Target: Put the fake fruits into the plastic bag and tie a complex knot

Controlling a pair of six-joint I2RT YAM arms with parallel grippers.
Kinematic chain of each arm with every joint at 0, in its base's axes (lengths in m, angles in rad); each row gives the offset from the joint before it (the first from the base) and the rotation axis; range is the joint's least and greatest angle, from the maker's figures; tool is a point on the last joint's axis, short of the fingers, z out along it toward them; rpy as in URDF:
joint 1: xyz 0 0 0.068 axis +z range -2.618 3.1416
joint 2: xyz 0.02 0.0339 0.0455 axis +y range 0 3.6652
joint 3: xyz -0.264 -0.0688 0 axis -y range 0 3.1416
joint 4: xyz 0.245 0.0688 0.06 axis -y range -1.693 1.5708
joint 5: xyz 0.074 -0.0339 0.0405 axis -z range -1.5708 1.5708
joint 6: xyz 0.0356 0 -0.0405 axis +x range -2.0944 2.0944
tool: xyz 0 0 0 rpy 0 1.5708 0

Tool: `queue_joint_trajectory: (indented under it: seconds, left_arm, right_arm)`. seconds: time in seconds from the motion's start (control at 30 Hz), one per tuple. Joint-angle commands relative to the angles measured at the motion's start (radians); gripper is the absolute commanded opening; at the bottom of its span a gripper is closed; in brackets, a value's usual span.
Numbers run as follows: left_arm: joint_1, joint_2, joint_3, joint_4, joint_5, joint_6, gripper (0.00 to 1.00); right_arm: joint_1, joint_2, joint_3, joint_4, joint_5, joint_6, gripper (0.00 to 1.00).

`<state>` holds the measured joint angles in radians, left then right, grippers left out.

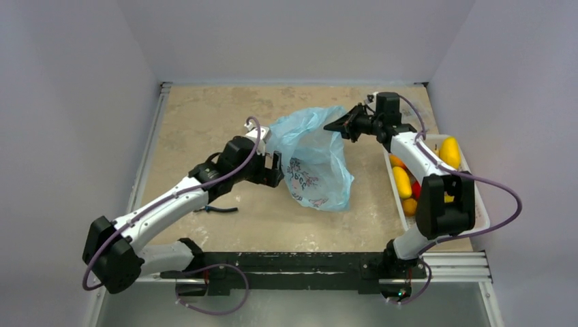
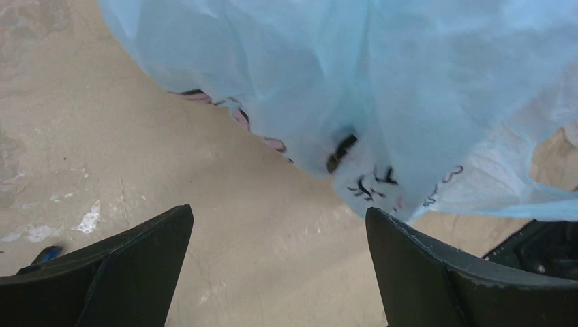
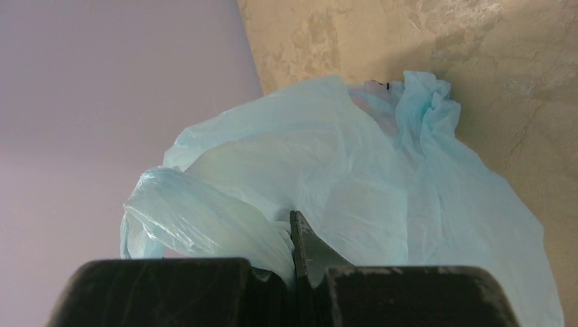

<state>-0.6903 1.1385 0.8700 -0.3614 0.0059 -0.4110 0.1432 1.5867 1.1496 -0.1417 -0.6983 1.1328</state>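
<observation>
Light-blue plastic bag [image 1: 317, 163], mid-table, held up, right gripper [image 1: 339, 127] clamped on its upper edge, seemingly a handle strip [image 3: 204, 225], left gripper [image 2: 278, 211] jaws apart beside bag, fake fruits [image 1: 402, 182] in white basket [image 1: 480, 211]

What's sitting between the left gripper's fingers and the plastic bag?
Only bare table, seen in the left wrist view: the open left gripper sits short of the plastic bag.

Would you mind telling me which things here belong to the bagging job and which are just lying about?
Part of the job: the plastic bag, pinched in the right claw; the fake fruits, sitting in the white basket; the open left claw beside the bag.
Just lying about: the white basket itself; a small dark object on the table.
</observation>
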Motion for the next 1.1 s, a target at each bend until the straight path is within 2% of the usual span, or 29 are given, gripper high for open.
queue_joint_trajectory:
  seconds: [0.0,0.07,0.2,0.37,0.6,0.7,0.8,0.97,1.0,1.07]
  left_arm:
    - [-0.014,0.099,0.092,0.123,-0.123,-0.051,1.0]
    - [-0.035,0.106,0.071,0.168,-0.106,-0.053,1.0]
    - [-0.087,0.01,-0.067,0.317,-0.115,-0.044,1.0]
    - [-0.148,-0.046,-0.12,0.262,-0.167,-0.028,1.0]
    - [-0.309,-0.115,-0.148,0.243,-0.23,0.009,1.0]
    - [-0.326,-0.035,-0.119,0.284,-0.25,-0.013,1.0]
    - [-0.344,0.1,-0.033,0.3,-0.336,-0.029,1.0]
    - [-0.344,0.304,0.143,0.203,-0.52,-0.034,1.0]
    - [-0.34,0.317,0.158,0.2,-0.554,-0.018,0.99]
    - [-0.314,0.307,0.158,0.21,-0.555,0.01,0.86]
  right_arm:
    - [-0.009,0.004,0.002,-0.015,0.011,0.029,0.0]
    - [-0.013,0.012,0.002,-0.015,0.015,0.032,0.0]
    - [-0.025,0.028,0.016,-0.028,0.026,0.037,0.0]
    - [-0.032,0.043,0.025,-0.034,0.044,0.043,0.0]
    - [-0.032,0.062,0.047,-0.07,0.07,0.032,0.0]
    - [-0.032,0.065,0.052,-0.084,0.077,0.027,0.0]
    - [-0.032,0.065,0.05,-0.095,0.08,0.026,0.0]
    - [-0.033,0.05,0.042,-0.113,0.078,0.005,0.0]
    - [-0.035,0.043,0.037,-0.12,0.081,-0.011,0.0]
    - [-0.042,0.026,0.02,-0.133,0.085,-0.043,0.0]
